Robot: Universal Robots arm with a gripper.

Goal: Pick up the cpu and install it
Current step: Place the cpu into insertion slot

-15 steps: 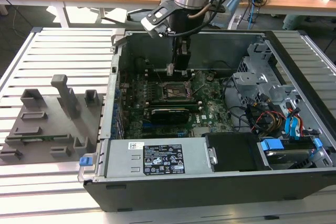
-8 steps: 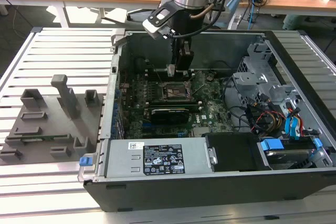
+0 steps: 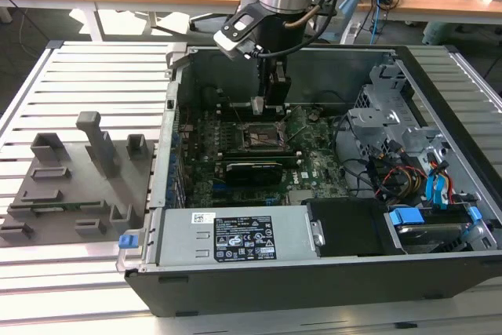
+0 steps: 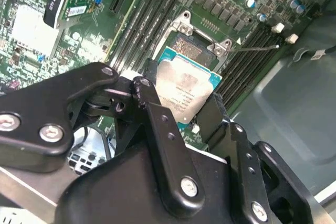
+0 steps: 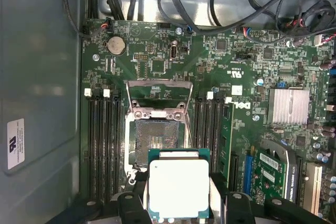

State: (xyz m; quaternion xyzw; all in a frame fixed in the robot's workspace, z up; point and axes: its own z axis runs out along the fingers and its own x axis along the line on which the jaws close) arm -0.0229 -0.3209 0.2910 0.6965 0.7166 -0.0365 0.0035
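The cpu (image 5: 178, 187) is a flat square chip with a silver metal top and a teal-green rim. My gripper (image 5: 178, 205) is shut on it, one finger on each side. In the second wrist view the cpu (image 4: 184, 90) sits between the black fingers (image 4: 152, 106), tilted over the open socket (image 4: 190, 48). In the first wrist view the socket (image 5: 156, 137) lies open, its metal load plate flipped up, and the chip hangs just off its near edge. In the exterior view the gripper (image 3: 265, 106) hangs inside the computer case above the socket (image 3: 259, 137), the cpu (image 3: 256, 105) at its tip.
The green motherboard (image 3: 314, 166) lies in the open black case (image 3: 439, 272). Memory slots (image 5: 102, 145) flank the socket. A power supply (image 3: 235, 237) sits at the front, and a drive cage with cables (image 3: 408, 147) on the exterior view's right. A grey fixture block (image 3: 70, 182) lies on the slatted table.
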